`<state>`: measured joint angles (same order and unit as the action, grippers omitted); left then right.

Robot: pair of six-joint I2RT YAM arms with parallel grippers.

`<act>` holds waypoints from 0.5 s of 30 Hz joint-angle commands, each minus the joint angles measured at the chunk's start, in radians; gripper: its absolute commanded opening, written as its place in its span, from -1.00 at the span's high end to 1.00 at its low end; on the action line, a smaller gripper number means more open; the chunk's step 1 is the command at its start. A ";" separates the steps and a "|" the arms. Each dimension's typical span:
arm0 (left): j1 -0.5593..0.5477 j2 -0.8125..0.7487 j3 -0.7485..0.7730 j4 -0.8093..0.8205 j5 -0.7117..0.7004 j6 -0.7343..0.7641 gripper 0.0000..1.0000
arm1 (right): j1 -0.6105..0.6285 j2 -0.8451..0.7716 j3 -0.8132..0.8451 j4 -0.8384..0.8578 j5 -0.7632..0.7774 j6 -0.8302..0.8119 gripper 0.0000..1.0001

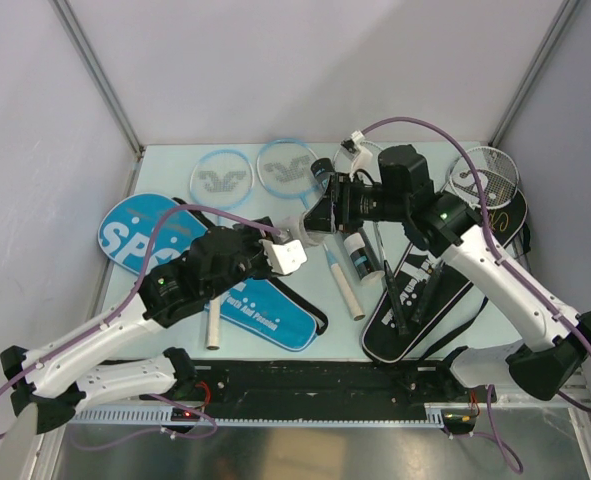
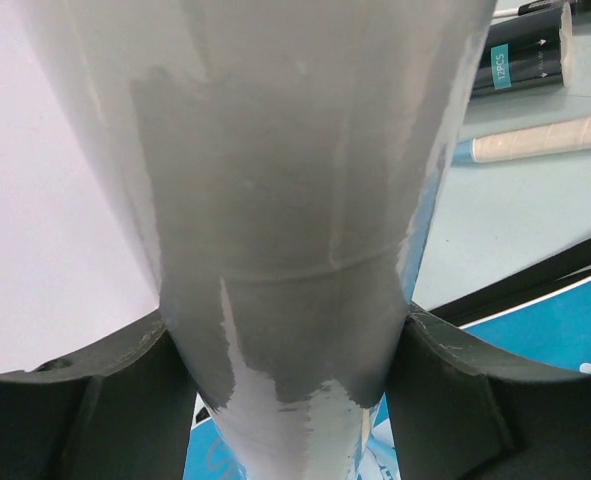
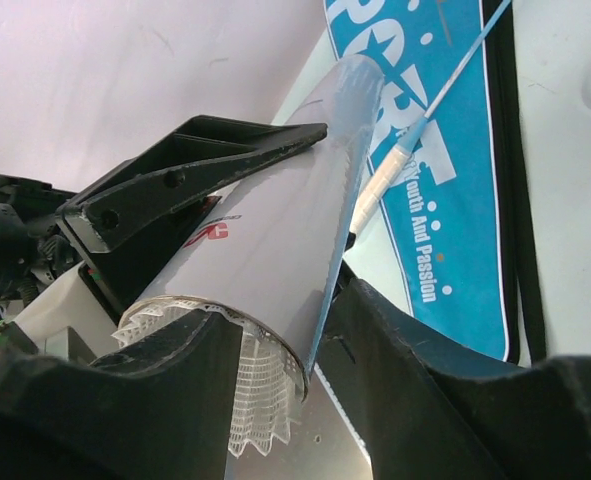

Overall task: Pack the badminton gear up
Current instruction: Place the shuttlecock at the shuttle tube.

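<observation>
My left gripper (image 1: 287, 256) is shut on a white tube (image 1: 297, 244), held up off the table; in the left wrist view the tube (image 2: 295, 200) fills the gap between both fingers (image 2: 95, 420). My right gripper (image 1: 321, 214) is at the tube's open end. In the right wrist view its jaws stand open on either side of the tube mouth (image 3: 265, 250). A white shuttlecock (image 3: 260, 395) sits in that mouth with its net skirt sticking out. Below lies the blue "SPORT" cover (image 3: 445, 150).
Two light-blue rackets (image 1: 220, 180) (image 1: 287, 165) lie at the back, with white grips (image 1: 347, 290) (image 1: 213, 330) toward the front. A black tube (image 1: 360, 255) lies in the middle. A black cover (image 1: 415, 300) and silver racket (image 1: 485, 175) are on the right, the blue cover (image 1: 265, 310) on the left.
</observation>
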<state>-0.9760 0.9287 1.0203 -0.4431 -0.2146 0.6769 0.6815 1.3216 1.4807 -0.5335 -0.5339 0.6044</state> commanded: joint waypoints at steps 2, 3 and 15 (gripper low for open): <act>-0.006 -0.023 0.009 0.073 0.005 0.000 -0.07 | 0.018 -0.028 -0.008 0.050 0.106 -0.031 0.06; -0.006 -0.024 0.008 0.076 0.005 -0.002 -0.07 | 0.020 -0.032 -0.014 0.055 0.120 -0.038 0.09; -0.006 -0.029 0.016 0.132 0.060 -0.054 -0.04 | 0.122 0.061 -0.034 0.100 0.149 -0.080 0.01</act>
<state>-0.9752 0.9276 1.0203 -0.4278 -0.2058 0.6350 0.7700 1.3441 1.4532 -0.4839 -0.4271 0.5484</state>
